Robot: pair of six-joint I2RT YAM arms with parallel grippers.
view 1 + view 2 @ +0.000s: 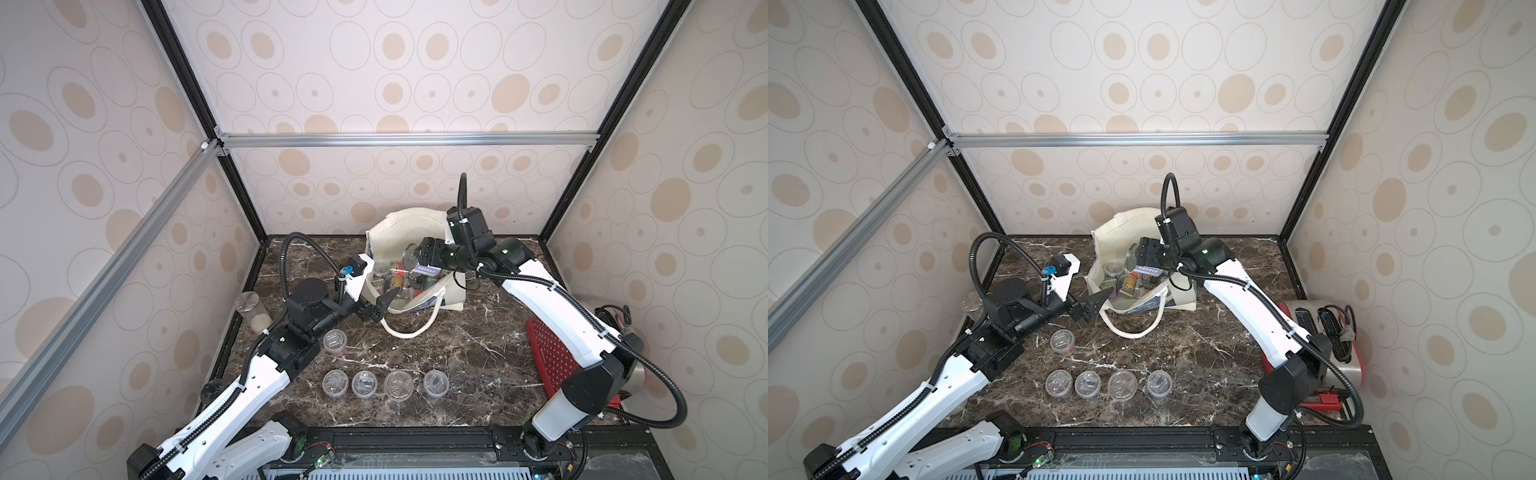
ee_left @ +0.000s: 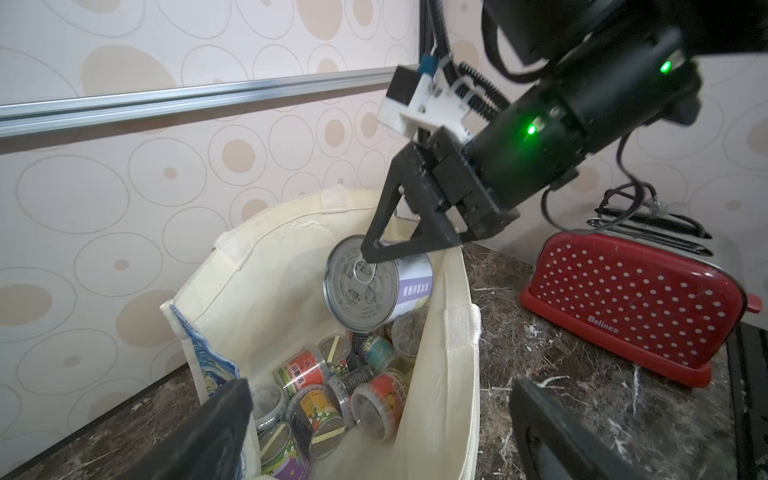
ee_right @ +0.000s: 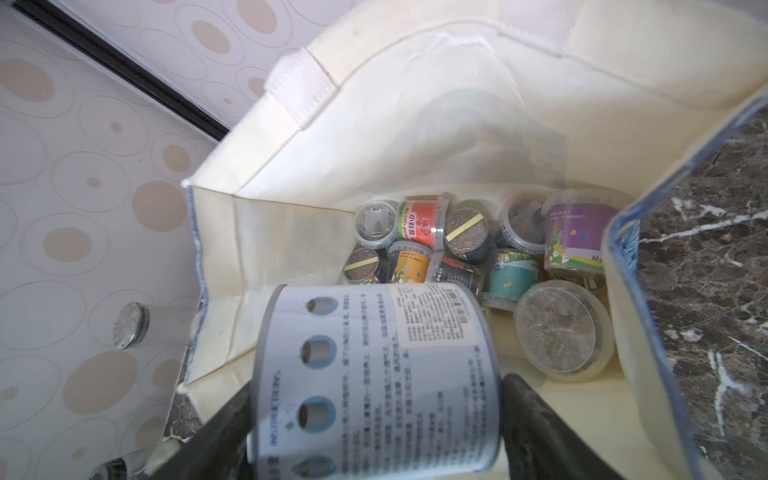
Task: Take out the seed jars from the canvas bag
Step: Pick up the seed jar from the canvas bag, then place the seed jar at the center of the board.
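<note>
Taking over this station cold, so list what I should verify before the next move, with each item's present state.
1. Hold: ok, right gripper fingers on both sides of the tin can, at the mouth of the canvas bag.
2. Held thing is a clear plastic jar: not ok, it is a metal pull-tab tin.
3. Spare arm: ok, left gripper open, empty, at the bag's near edge.
4. Bag emptied: not ok, many seed jars lie inside.
5. Set-down room: ok, bare table beside the five jars standing on it.
</note>
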